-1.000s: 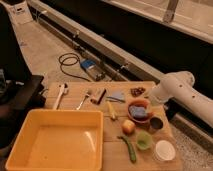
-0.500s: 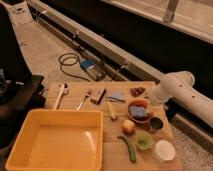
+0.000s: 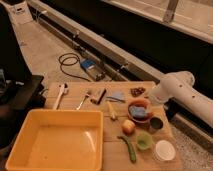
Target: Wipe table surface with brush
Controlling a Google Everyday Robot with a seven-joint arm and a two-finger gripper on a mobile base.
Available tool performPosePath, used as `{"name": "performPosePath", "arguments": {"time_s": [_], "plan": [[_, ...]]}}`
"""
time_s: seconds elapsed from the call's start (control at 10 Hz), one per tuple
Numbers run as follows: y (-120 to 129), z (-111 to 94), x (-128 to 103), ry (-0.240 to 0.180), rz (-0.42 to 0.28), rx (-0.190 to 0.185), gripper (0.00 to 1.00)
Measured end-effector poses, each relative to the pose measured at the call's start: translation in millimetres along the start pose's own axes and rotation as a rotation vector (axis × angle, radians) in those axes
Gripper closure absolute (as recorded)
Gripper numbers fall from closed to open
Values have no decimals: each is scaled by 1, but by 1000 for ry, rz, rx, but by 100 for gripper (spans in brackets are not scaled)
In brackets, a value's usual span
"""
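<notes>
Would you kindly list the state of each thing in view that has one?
gripper, open and empty, at the right edge of the table surface, by the red bowl
brush, lying flat on the table surface, untouched
yellow tray, upright, empty
red bowl, upright, holding something blue
green cup, upright

table surface | light brown wooden planks, parallel | rectangular, flat | lower centre of view

Lab/workshop: bare concrete floor, loose cable, robot arm.
</notes>
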Motion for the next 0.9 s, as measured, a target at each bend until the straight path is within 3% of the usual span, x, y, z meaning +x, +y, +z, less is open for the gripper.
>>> {"name": "performPosePath", "arguments": {"time_s": [0.9], "plan": [[1, -1, 0, -5, -16, 3, 38]]}}
